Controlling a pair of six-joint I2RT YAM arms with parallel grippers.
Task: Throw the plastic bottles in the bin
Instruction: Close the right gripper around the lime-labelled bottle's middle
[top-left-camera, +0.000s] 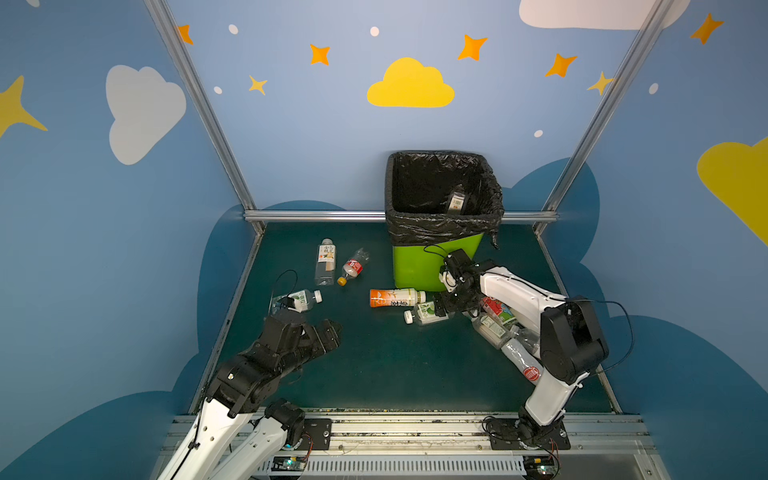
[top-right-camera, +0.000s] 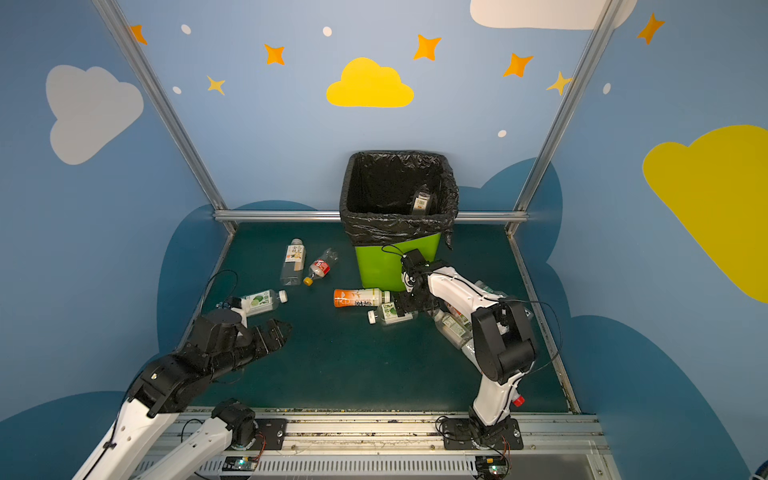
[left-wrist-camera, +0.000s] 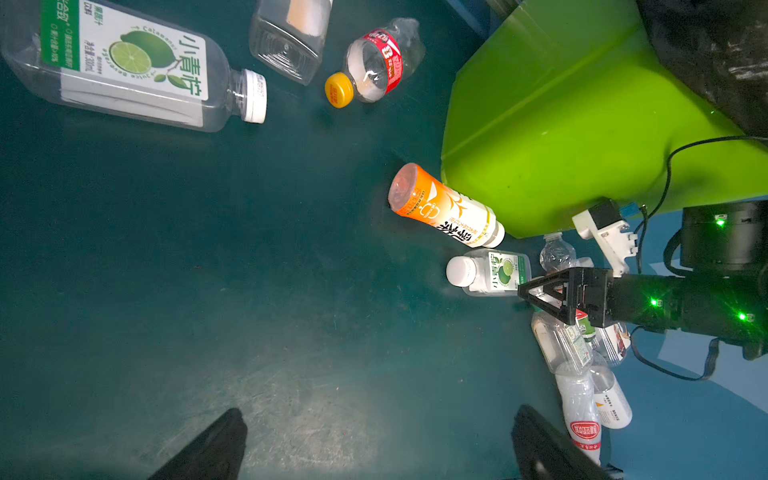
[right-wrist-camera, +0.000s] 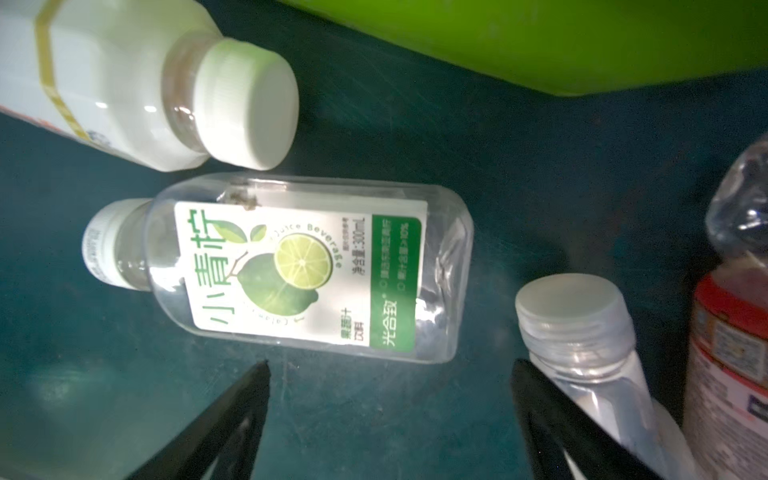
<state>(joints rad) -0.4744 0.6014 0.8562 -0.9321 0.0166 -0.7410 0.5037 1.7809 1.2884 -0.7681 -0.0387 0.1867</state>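
The lime-green bin (top-left-camera: 436, 266) with its black bag stands at the back, and one bottle (top-left-camera: 457, 201) lies inside. My right gripper (right-wrist-camera: 392, 363) is open and low over the mat. A lime-labelled bottle (right-wrist-camera: 320, 270) lies just past its fingertips, beside an orange-labelled bottle (top-left-camera: 392, 297). A clear-capped bottle (right-wrist-camera: 582, 332) touches the outside of one finger. More bottles (top-left-camera: 498, 328) are piled under the right arm. My left gripper (left-wrist-camera: 380, 411) is open over bare mat, near another lime-labelled bottle (top-left-camera: 305, 300). A tan-labelled bottle (top-left-camera: 326, 262) and a crushed red-labelled one (top-left-camera: 353, 268) lie further back.
The dark green mat (top-left-camera: 395, 365) is fenced by an aluminium rail (top-left-camera: 316, 215) at the back and blue walls at the sides. The bin's wall (right-wrist-camera: 540, 41) is close ahead of the right gripper. A metal frame (top-left-camera: 415, 432) carries both arm bases at the front.
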